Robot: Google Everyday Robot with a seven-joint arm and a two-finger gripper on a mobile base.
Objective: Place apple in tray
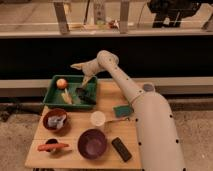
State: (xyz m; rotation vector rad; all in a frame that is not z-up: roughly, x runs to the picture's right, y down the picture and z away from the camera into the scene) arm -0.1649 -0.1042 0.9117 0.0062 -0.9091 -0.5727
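— Apple (61,83): where does it lie from the pincer (83,93)?
— Left of it, apart, already inside the tray (51,96), near the far corner; the pincer hangs high over the tray's far rim; wide or narrow, I cannot tell; probably only withdrawal is left.

The wooden table (107,97) carries a green tray (50,94) far left, a brown bowl (55,120), white cup (98,118) and green sponge (122,110) mid-table, and a carrot (52,146), purple bowl (92,144) and black block (121,149) near. The gripper (86,81) hangs over the tray.

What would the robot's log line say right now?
apple: inside tray | gripper: above tray's far side, apart from apple | task: looks done
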